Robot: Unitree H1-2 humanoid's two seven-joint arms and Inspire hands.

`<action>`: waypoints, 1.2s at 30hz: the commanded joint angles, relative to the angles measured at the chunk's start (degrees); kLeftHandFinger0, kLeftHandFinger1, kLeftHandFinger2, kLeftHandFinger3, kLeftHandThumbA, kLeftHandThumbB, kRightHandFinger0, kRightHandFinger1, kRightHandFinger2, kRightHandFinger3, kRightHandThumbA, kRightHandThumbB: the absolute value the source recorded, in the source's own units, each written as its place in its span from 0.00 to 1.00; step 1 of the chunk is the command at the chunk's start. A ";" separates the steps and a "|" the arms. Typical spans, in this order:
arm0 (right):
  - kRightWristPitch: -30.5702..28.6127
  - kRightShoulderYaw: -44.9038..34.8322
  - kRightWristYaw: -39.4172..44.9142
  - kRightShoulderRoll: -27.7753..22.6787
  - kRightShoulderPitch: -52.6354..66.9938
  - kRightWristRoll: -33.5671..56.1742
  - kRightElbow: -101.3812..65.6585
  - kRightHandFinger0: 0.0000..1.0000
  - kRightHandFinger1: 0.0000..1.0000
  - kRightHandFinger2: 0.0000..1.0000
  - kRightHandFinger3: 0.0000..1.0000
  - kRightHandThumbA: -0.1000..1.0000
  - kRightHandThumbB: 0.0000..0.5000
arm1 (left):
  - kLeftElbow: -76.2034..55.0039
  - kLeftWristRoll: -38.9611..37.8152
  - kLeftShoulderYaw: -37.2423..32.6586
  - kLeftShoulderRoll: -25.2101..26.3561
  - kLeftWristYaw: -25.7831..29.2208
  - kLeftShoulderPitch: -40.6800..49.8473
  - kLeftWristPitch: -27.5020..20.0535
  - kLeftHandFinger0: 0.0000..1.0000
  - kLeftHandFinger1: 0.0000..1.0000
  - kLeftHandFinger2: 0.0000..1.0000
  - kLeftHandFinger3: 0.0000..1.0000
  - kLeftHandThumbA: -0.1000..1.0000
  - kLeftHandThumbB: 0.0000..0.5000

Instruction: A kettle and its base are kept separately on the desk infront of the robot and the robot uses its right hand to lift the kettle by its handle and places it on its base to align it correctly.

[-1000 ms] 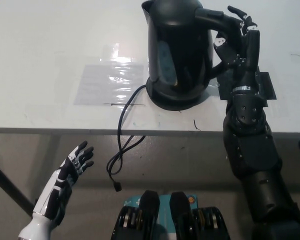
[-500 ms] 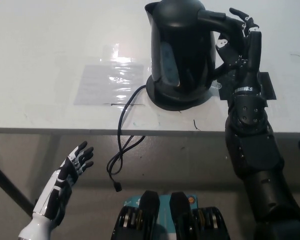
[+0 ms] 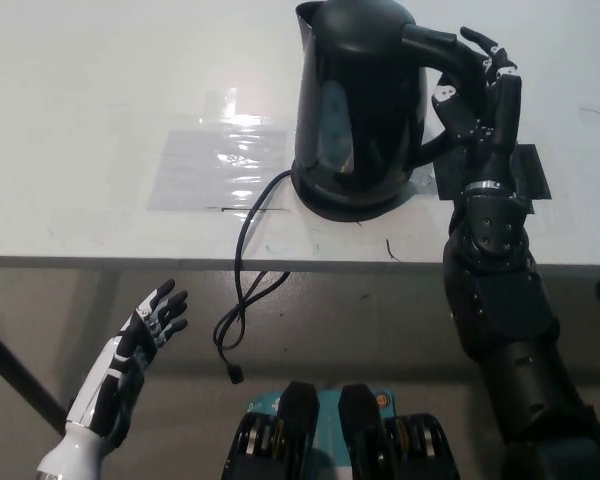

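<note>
Black kettle point(image 3: 360, 95) seated upright on its round base point(image 3: 352, 198) near the desk point(image 3: 100, 110) front edge, cord point(image 3: 242, 300) hanging over the edge. Right hand point(image 3: 478, 95) closed around the kettle's handle point(image 3: 435, 50) on its right side. Left hand point(image 3: 150, 325) rests below the desk, fingers spread, holding nothing.

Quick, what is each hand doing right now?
Left hand: open, holding nothing, below the desk edge.
Right hand: shut on the kettle handle.

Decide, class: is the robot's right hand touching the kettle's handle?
Touching. The head view shows the right hand with its fingers wrapped over the handle of the kettle.
</note>
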 commanded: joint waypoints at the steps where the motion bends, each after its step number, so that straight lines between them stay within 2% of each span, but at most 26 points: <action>1: -3.93 0.30 1.17 1.12 -4.41 1.21 0.22 0.00 0.18 0.65 0.72 0.00 0.21 | -1.07 -0.43 0.23 0.84 -0.47 -0.89 -1.20 1.00 1.00 1.00 1.00 1.00 0.05; 9: -5.28 0.79 0.76 1.37 -5.97 0.74 2.84 0.00 0.19 0.65 0.72 0.00 0.23 | -1.15 -0.45 0.25 0.48 -0.20 -1.14 -1.09 1.00 1.00 1.00 1.00 1.00 0.02; 11: -5.70 0.86 0.55 1.30 -6.57 0.52 4.10 0.00 0.19 0.65 0.72 0.00 0.23 | -0.96 -0.74 0.36 0.46 -0.17 -1.36 -0.72 1.00 1.00 1.00 1.00 1.00 0.06; 15: -5.97 0.84 0.64 1.08 -6.79 0.52 5.02 0.00 0.18 0.64 0.71 0.00 0.24 | -0.78 -0.88 0.42 0.56 -0.33 -1.52 -1.17 1.00 1.00 1.00 1.00 1.00 0.03; 19: -7.16 1.14 0.52 0.57 -7.06 -0.08 6.21 0.00 0.18 0.65 0.70 0.00 0.24 | -0.94 -0.52 0.54 0.92 -0.25 -1.66 -0.94 1.00 1.00 1.00 1.00 1.00 0.06; 22: -6.95 1.32 0.49 0.26 -7.10 -0.35 6.59 0.00 0.18 0.65 0.71 0.00 0.22 | -1.35 -0.50 0.56 0.91 -0.17 -1.47 -0.31 1.00 1.00 1.00 1.00 1.00 0.06; 28: -6.96 1.78 0.07 0.44 -7.30 -0.74 7.60 0.00 0.17 0.62 0.70 0.00 0.27 | -1.04 -0.32 0.51 0.34 0.15 -1.46 -0.87 1.00 1.00 1.00 1.00 1.00 0.05; 29: -7.22 1.73 0.12 0.51 -7.38 -0.56 7.87 0.00 0.16 0.61 0.69 0.00 0.25 | -1.02 -0.25 0.49 0.38 0.12 -1.47 -1.01 1.00 1.00 1.00 1.00 1.00 0.04; 30: -7.85 1.60 0.51 0.77 -7.49 -0.01 8.44 0.00 0.15 0.60 0.68 0.00 0.28 | -1.07 -0.27 0.51 0.40 0.12 -1.49 -1.01 1.00 1.00 1.00 1.00 1.00 0.05; 36: -7.62 2.03 0.05 1.62 -7.34 -0.42 9.78 0.00 0.16 0.61 0.69 0.00 0.26 | -1.35 -0.46 0.50 0.67 -0.09 -1.84 -0.51 1.00 1.00 1.00 1.00 1.00 0.06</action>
